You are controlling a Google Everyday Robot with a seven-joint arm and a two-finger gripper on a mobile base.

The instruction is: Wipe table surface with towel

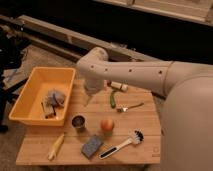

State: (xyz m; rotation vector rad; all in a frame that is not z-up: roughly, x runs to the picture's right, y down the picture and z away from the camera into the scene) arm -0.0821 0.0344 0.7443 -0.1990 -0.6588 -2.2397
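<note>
A crumpled grey towel (55, 97) lies inside the yellow bin (35, 84) at the left end of the wooden table (142, 120). My gripper (91, 96) hangs from the white arm (130, 75) over the table's back middle, just right of the bin's right wall. It is apart from the towel and I see nothing in it.
On the table are a metal can (78, 123), an orange fruit (107, 124), a blue-grey sponge (91, 146), a dish brush (122, 144), a banana (56, 146), a green vegetable (113, 98), a fork (129, 106) and a white bottle (119, 86). A small brown object (48, 110) lies in the bin.
</note>
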